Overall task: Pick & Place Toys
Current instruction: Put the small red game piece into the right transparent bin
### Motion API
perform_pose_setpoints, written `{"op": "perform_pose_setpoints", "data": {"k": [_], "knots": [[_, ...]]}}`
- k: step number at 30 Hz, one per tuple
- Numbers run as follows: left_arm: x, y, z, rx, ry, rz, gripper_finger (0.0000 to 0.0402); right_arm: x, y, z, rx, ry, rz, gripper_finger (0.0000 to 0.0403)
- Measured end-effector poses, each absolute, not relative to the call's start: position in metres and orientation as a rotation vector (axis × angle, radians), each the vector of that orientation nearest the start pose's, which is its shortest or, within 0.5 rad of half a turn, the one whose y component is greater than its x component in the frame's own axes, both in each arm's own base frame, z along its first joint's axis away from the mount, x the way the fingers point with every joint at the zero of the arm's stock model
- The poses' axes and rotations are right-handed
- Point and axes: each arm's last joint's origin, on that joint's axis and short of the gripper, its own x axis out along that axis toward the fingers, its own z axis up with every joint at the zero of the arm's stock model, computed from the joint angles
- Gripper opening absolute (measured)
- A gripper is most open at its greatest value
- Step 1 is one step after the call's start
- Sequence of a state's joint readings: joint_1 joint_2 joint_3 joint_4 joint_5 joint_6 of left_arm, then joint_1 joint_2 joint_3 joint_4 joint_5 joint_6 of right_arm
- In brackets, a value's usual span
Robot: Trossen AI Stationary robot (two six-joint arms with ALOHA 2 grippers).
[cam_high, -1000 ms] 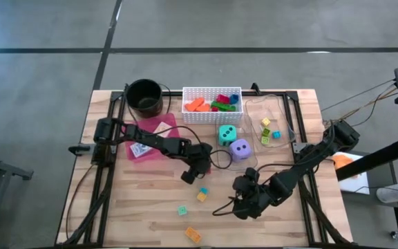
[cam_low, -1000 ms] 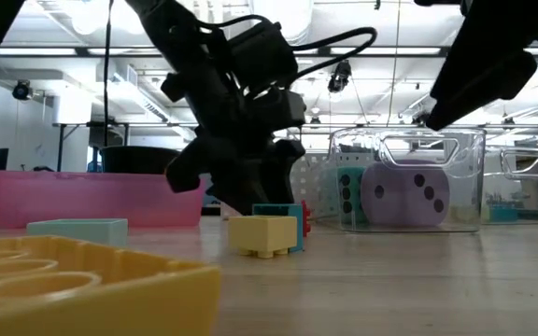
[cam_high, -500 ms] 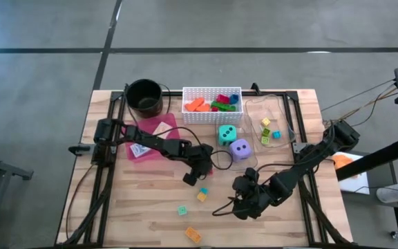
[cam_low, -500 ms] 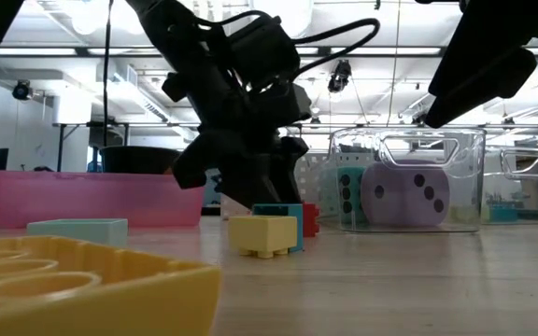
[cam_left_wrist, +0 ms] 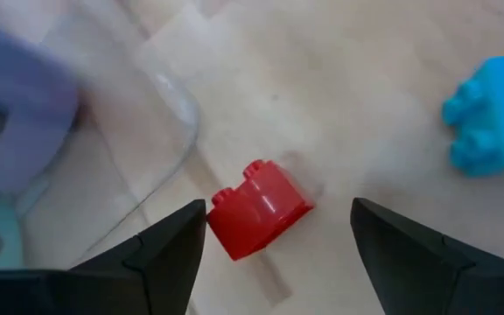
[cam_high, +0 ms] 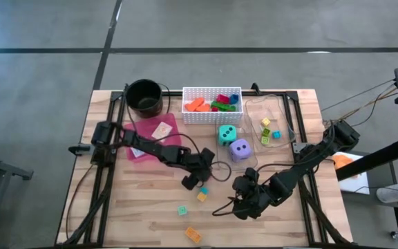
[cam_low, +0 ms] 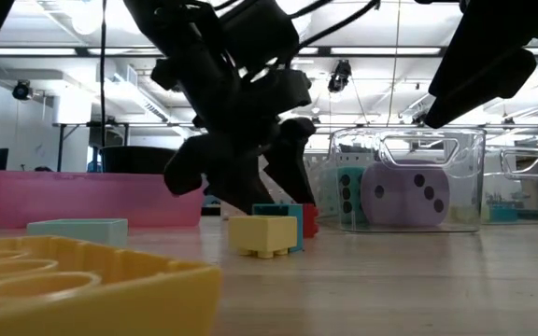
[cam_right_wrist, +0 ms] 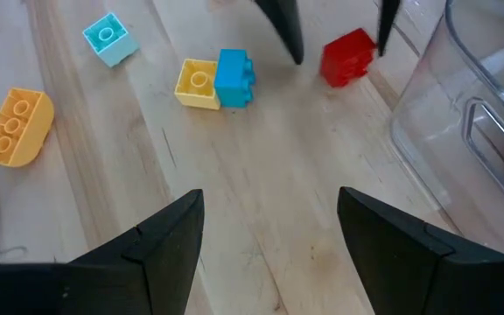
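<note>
Toys lie scattered over the wooden desk (cam_high: 150, 207). The left hand (cam_high: 197, 176) hangs low near the middle of it, its fingers (cam_left_wrist: 160, 254) spread apart on either side of a small red block (cam_left_wrist: 259, 208) that rests on the wood between them; neither finger touches it, so this hand holds nothing. Just beside it sit a blue block (cam_right_wrist: 233, 77) and a yellow block (cam_right_wrist: 196, 83), touching each other, with a pale teal block (cam_right_wrist: 109, 38) and an orange block (cam_right_wrist: 13, 128) farther toward the desk's front edge. The right hand (cam_high: 244, 200) hovers to the right of these, its fingers (cam_right_wrist: 169, 241) wide apart and empty. Behind the left hand stand a teal die (cam_high: 227, 134) and a purple die (cam_high: 240, 149), close together, next to a clear plastic bin (cam_high: 271, 128) that has a few small blocks in it. The white basket (cam_high: 211, 115) at the back contains orange, red, green and blue blocks. A pink tray (cam_high: 154, 138) carries small cards, beside a black pot (cam_high: 144, 97).
</note>
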State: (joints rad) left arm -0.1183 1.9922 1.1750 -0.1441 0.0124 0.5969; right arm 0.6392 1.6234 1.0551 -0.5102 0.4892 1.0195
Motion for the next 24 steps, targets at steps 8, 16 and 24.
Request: {"op": "perform_pose_setpoints", "data": {"k": [8,16,24], "knots": [[0.3916,-0.055,0.1276,0.673,0.88,-0.416,0.0285,0.2624,0.178,0.2036,0.371,0.854,-0.324,0.0263],[0.3911,-0.0551,0.1273,0.668,0.886,-0.417,0.0204,0.2623,0.178,0.2034,0.37,0.855,-0.325,0.0263],[0.3898,-0.0553,0.1266,0.618,0.907,-0.413,0.0112,0.2624,0.178,0.2033,0.37,0.855,-0.325,0.0263]]}}
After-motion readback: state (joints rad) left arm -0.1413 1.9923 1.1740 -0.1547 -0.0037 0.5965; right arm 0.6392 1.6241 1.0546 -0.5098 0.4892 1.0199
